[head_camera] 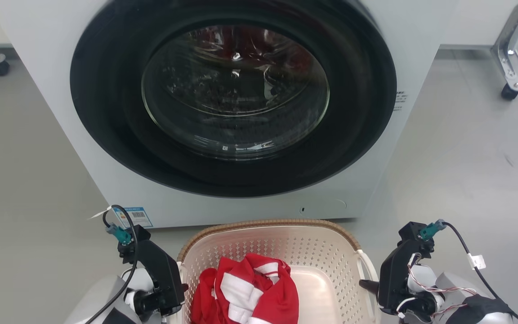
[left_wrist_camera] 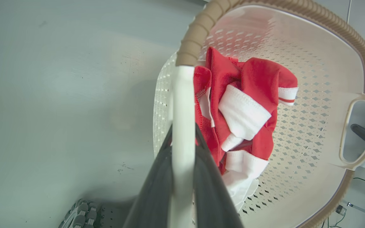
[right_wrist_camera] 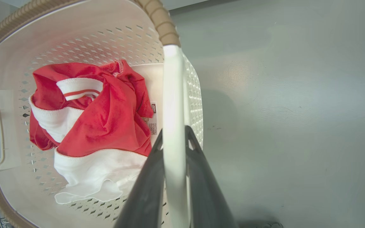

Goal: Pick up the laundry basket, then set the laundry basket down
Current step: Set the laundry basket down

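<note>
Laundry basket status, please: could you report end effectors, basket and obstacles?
Both clamped: left end effector and right end effector, each on a white side handle. Held: cream-white perforated plastic laundry basket, red-and-white garment inside. Ahead, close: white washing machine.

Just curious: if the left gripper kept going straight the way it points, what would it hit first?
The left gripper straddles the white handle of the basket, so that handle would seat deeper between the fingers first. Past the tips probably comes the basket wall, though depth is unclear.
</note>
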Controlling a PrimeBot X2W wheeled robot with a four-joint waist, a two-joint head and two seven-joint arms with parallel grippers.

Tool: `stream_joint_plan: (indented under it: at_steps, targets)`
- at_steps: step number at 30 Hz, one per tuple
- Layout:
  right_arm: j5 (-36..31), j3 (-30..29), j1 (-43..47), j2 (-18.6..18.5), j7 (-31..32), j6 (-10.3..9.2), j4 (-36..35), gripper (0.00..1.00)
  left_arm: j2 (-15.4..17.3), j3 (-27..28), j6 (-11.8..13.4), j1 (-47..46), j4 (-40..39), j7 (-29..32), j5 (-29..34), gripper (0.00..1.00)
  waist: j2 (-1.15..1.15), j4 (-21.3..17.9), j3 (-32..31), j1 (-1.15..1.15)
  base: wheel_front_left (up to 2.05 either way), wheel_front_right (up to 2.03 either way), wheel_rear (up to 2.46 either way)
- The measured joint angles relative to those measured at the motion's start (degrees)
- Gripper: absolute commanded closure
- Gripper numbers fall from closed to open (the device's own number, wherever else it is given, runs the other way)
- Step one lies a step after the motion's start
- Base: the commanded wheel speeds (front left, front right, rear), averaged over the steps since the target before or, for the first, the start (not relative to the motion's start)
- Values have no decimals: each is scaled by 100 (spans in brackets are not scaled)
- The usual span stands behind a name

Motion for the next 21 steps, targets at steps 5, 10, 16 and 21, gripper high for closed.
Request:
stream_joint_plan:
  at_steps: [5,10,16,21]
  targets:
    - [-35,41,-34,-27,-178,0,-62,100,-1,-9,0,-3,-40,-188,4,100,0,-18,262,0,0,0,0]
    - [-86,60,-150,-75,-368,0,-121,100,-12,-46,0,-57,-119,-405,43,100,0,-33,601,1,0,0,0]
    - [-136,78,-302,-104,-601,0,-154,100,-29,-114,0,-194,-185,-678,98,100,0,-36,1063,1,0,0,0]
    - [-188,112,-429,-119,-734,0,-181,100,-33,-172,0,-289,-218,-842,168,100,0,-30,1389,1,0,0,0]
